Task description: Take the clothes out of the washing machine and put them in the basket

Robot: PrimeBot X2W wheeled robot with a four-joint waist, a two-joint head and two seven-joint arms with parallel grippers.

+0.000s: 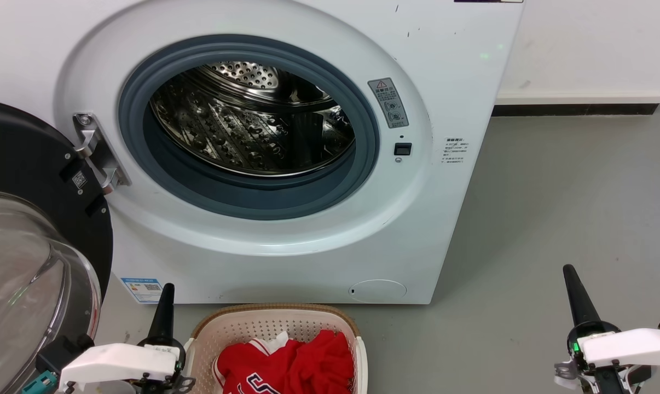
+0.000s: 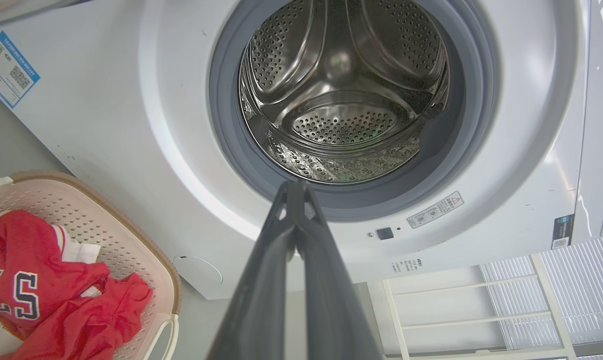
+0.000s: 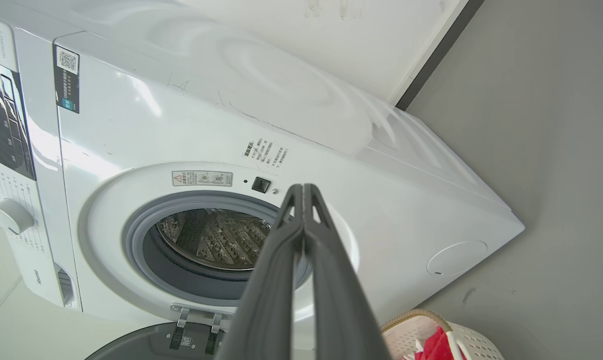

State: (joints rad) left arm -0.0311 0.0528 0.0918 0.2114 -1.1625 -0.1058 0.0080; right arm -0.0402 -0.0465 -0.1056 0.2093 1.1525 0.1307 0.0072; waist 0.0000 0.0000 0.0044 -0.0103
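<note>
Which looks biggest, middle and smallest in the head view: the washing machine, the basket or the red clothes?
1. The washing machine, by far the largest.
2. The basket, though the picture's bottom edge cuts it off.
3. The clothes, which lie inside the basket.

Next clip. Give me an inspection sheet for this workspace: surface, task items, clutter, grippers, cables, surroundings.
Surface: grey floor.
Job's things: washing machine with door swung open; drum shows no fabric; red clothes lie in the basket in front of it.
Clutter: nothing seen.
Grippers: left gripper and right gripper both shut, holding nothing, either side of the basket.
Cables: nothing seen.
Surroundings: white wall, dark skirting, white shelf rack.
</note>
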